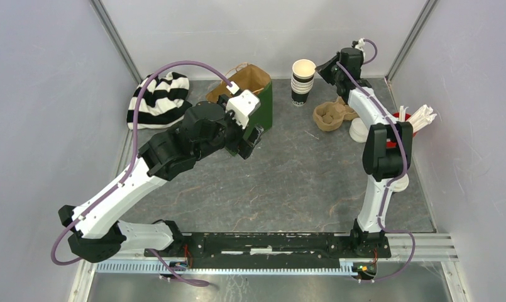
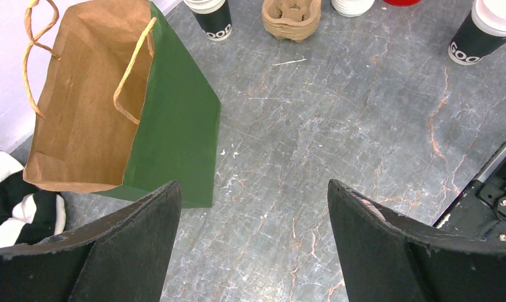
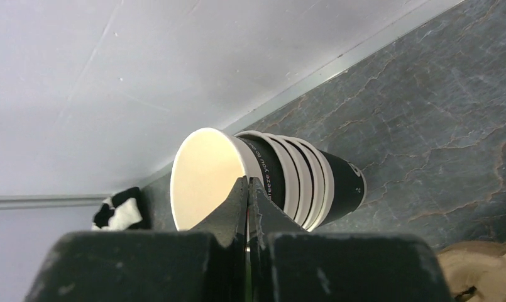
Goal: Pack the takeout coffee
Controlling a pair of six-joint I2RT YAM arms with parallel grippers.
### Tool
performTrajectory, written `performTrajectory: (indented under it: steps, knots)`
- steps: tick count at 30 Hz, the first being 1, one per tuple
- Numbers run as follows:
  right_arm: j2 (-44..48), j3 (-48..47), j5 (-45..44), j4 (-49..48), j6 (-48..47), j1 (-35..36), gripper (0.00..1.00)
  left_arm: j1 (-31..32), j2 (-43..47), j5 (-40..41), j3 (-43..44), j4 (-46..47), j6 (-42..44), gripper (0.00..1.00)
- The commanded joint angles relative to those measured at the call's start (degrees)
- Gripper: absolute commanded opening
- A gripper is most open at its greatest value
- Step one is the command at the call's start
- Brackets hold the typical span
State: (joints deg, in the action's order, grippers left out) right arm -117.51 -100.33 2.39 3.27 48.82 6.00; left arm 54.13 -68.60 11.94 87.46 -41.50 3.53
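Note:
A stack of dark paper cups, cream inside and without lids (image 1: 302, 82), stands at the back of the table. It stands in the middle of the right wrist view (image 3: 288, 182). My right gripper (image 1: 321, 70) is shut, its fingertips (image 3: 248, 182) pinched on the rim of the top cup, one finger inside and one outside. One lidded dark coffee cup (image 2: 484, 28) shows at the top right of the left wrist view; no second one shows. My left gripper (image 1: 253, 137) is open and empty (image 2: 253, 189), high beside the open green paper bag (image 1: 258, 97), which stands upright with a brown inside (image 2: 87, 107).
A black-and-white striped cloth (image 1: 159, 99) lies left of the bag. Brown cardboard cup carriers (image 1: 332, 115), a stack of white lids (image 1: 358, 130) and a red cup of white stirrers (image 1: 415, 119) sit at the back right. Walls close in the table.

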Motion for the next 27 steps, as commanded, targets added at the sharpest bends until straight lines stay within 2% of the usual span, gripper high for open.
performTrajectory:
  steps: [1, 10, 15, 21, 27]
  knots:
    - [5.01, 2.27, 2.93, -7.82, 7.54, -0.9, 0.0, 0.39, 1.19, 0.28, 0.61, 0.8, 2.31, 0.91]
    - [6.41, -2.15, 5.52, -8.45, 9.43, -1.58, 0.0, 0.37, 1.01, 0.35, 0.69, 0.88, 2.44, 0.91]
    - [10.27, -1.87, 7.46, -8.19, 6.38, -2.59, 0.0, 0.41, 1.08, 0.35, 0.75, 0.88, 2.38, 0.91]
    - [15.07, 3.6, 11.75, -8.93, 5.9, -4.29, 0.0, 0.5, 1.08, -0.21, 0.54, 1.13, 2.22, 0.91]
    - [23.01, 14.28, 19.55, -9.73, 7.21, -3.87, 0.0, 0.8, 1.01, -0.05, 0.61, 1.05, 2.25, 0.91]
